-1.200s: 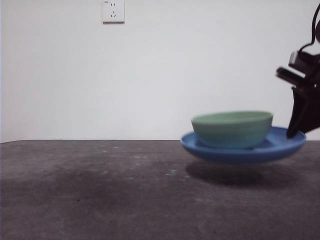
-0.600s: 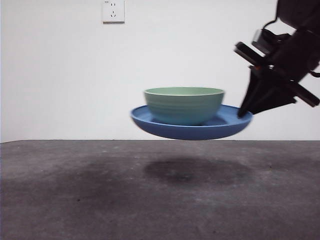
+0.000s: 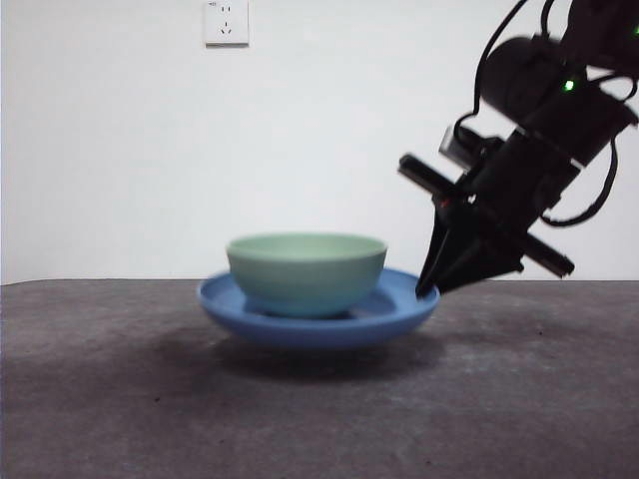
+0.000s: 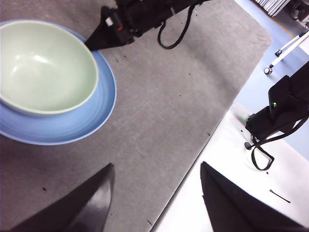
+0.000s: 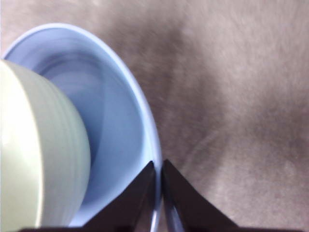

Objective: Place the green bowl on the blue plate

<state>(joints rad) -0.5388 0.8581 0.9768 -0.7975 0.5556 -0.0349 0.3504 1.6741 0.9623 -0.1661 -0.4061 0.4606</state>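
Sitting inside the blue plate (image 3: 399, 304), green bowl (image 3: 306, 271) empty; my right pincer (image 3: 431, 289) pinches the plate's rim; left pincer (image 4: 153, 180) agape, empty.

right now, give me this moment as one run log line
green bowl: in blue plate | right gripper: shut on plate rim | plate: low over table | left gripper: open, apart

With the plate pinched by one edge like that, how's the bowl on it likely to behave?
The green bowl sits loose on the blue plate, nothing holding it, and both look glossy, so a tilt could probably slide it. Its low, wide shape makes tipping unlikely. The right gripper clamps only the plate's rim, so that grip may pivot under the load.
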